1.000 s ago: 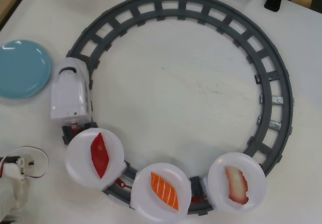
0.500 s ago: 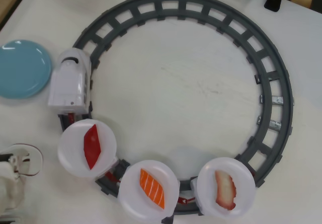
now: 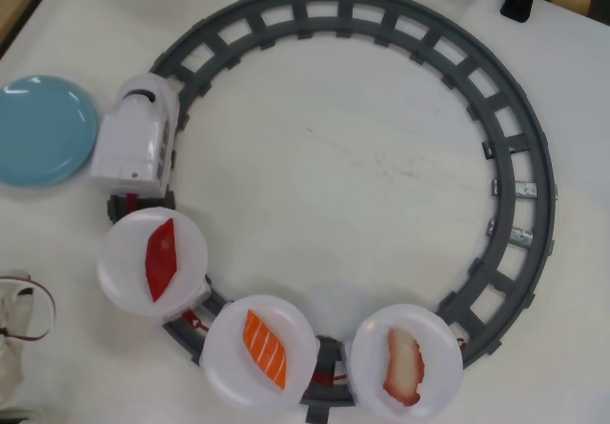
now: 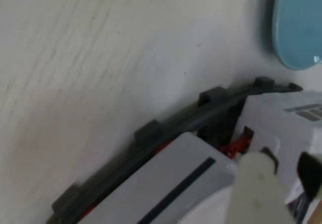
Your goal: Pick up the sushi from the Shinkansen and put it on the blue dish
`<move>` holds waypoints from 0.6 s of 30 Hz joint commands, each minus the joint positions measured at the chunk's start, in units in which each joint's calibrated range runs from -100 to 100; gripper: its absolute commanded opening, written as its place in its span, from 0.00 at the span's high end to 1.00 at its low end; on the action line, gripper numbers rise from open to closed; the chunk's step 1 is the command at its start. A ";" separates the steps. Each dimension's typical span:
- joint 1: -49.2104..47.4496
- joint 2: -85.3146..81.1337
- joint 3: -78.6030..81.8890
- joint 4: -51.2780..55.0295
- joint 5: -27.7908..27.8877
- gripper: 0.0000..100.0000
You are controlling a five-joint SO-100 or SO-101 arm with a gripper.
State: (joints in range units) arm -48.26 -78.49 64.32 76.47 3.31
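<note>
White table (image 3: 334,157) fills the overhead view, carrying a grey circular track (image 3: 534,157). On its left side stands the Shinkansen (image 3: 136,138), with the blue dish (image 3: 43,129) just beside it at the left edge. Three white plates follow along the lower arc: one with a dark red piece (image 3: 160,257), one with an orange striped piece (image 3: 265,349), and the last with the sushi (image 3: 403,365), lying flat at lower right. Part of the gripper shows at the lower left edge.

Blurred and close, the wrist view shows the track (image 4: 151,133), a white train body (image 4: 166,183), the dish (image 4: 299,22) at upper right, and the gripper (image 4: 282,176) at the lower right corner; whether it is clenched or released cannot be told. The sushi is out of this view.
</note>
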 commanded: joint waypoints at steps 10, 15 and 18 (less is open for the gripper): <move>4.69 29.76 -28.16 -0.33 -0.07 0.93; 11.56 39.88 -38.80 0.17 0.35 0.93; 15.25 44.35 -43.40 1.70 0.61 0.93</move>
State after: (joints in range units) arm -36.66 -37.41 27.63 77.14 3.31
